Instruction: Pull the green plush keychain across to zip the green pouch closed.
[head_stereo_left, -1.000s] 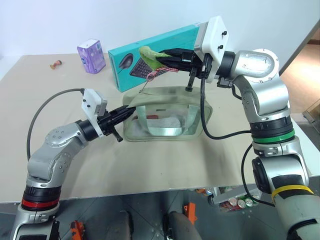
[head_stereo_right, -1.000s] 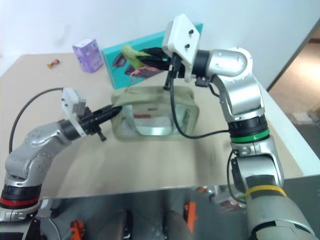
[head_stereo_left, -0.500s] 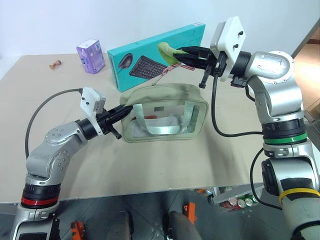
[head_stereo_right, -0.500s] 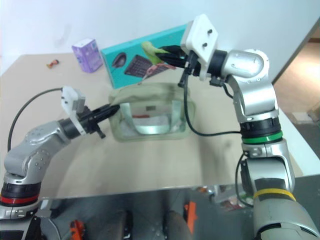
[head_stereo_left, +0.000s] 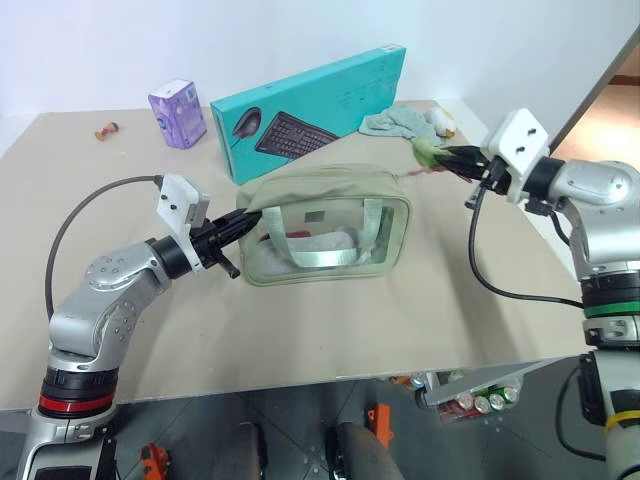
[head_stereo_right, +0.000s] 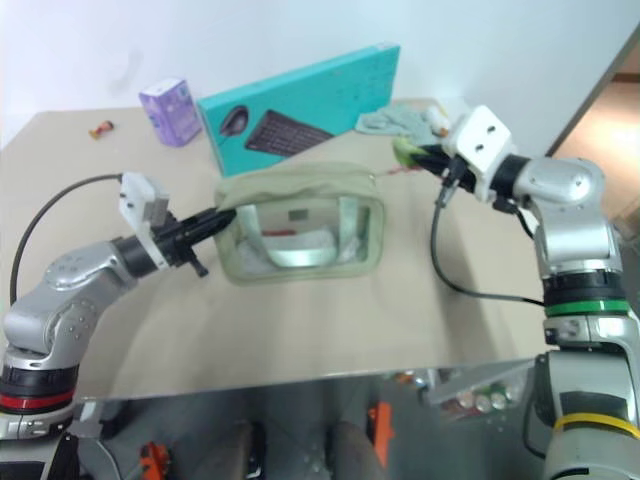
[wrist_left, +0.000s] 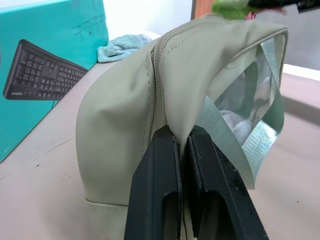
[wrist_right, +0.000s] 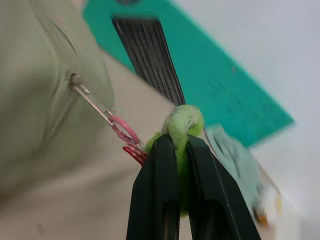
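Note:
The green pouch (head_stereo_left: 325, 225) lies on the table's middle, its clear window facing me and its top zipper (wrist_left: 159, 75) drawn shut along the length I see. My left gripper (head_stereo_left: 243, 222) is shut on the fabric at the pouch's left end. Off the pouch's right end, my right gripper (head_stereo_left: 440, 154) is shut on the green plush keychain (wrist_right: 183, 124). The keychain's pinkish-red cord (wrist_right: 125, 136) runs taut to the zipper pull at that end.
A long teal keyboard box (head_stereo_left: 310, 105) stands behind the pouch. A pale mint rag (head_stereo_left: 395, 122) lies at the back right beside a small pale object (head_stereo_left: 441, 122). A purple packet (head_stereo_left: 178, 111) and a tiny red item (head_stereo_left: 107, 130) sit at the back left.
My right gripper has swung right and down with the keychain, from above the pouch's left part to beyond its right end. The left gripper has stayed put.

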